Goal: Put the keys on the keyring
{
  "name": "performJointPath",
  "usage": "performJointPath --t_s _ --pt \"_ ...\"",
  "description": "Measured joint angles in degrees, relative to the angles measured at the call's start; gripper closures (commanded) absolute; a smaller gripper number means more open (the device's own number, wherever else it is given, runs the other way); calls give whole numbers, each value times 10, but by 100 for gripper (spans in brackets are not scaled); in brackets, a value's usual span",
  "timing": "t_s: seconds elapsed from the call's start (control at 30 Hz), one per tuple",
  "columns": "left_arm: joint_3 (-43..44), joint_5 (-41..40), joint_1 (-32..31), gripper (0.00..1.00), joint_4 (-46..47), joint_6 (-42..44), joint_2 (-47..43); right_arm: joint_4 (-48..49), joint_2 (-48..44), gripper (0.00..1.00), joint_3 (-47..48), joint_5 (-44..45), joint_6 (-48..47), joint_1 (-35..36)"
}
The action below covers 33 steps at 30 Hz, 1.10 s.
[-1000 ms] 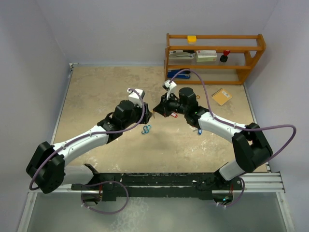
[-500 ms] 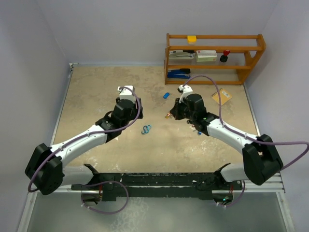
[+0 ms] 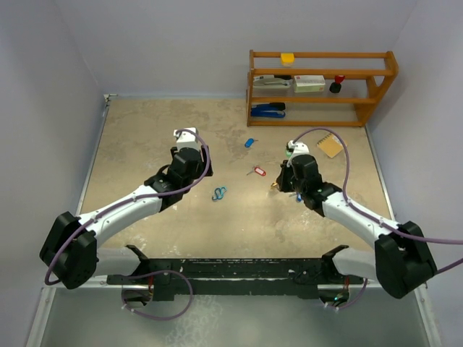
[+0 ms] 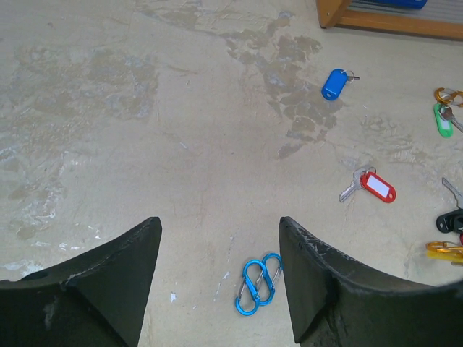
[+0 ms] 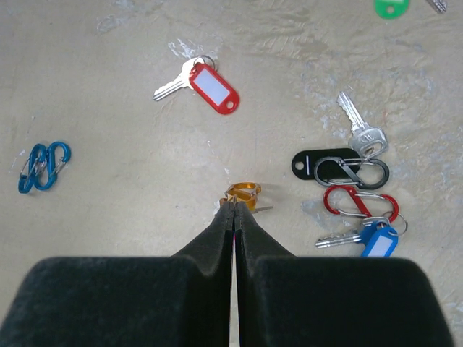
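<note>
While the right gripper (image 5: 233, 206) had its two black fingers pressed flat together, pinching the near edge of a small gold metal clip (image 5: 243, 192) low over the beige, stone-patterned tabletop (image 4: 108, 108), the left gripper (image 4: 218, 225) hung with its fingers spread apart and nothing between them. That gold metal clip looked to be the keyring in use, so the step in hand was probably setting it down, with a key already on it.

The loose keys lay well apart. A silver key with a red oblong plastic tag (image 5: 199, 83) was ahead and left of the right fingertips. A blue-tagged key (image 4: 335, 83) lay farther off toward the wooden shelf (image 4: 391, 18), and a green-tagged key (image 4: 443, 118) sat at the edge of the left wrist view. Right of the gold metal clip sat a cluster: a black-tagged key (image 5: 307, 163), a black clip (image 5: 354, 171), a red clip (image 5: 360, 203) and a second blue-tagged key (image 5: 365, 240). Whether those were already joined could not be told.

A blue figure-eight clip (image 4: 258, 283) lay just below the open left fingers and was not the target. To do this well, the right gripper would need to lay the clip and its key on the table and let go, while the left arm stayed still
</note>
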Motion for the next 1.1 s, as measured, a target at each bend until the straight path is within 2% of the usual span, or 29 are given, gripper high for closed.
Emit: performJointPath --t_s 0.67,0.7,0.8,0.83,1.0,1.1 --pt "0 -5 1 37 3 -14 0 -46 -125 100 -31 -1 7 0" --pt "0 -5 1 37 3 -14 0 -49 -132 97 -33 0 7 0" --pt "0 -5 1 37 3 -14 0 -52 -135 68 -33 -1 9 0" --pt "0 -5 1 37 3 -14 0 -52 -131 62 -33 -1 10 0" --pt "0 -5 1 37 5 -15 2 -53 -63 53 -16 -8 3 0" --pt "0 -5 1 37 5 -15 6 -41 6 52 10 -23 2 0"
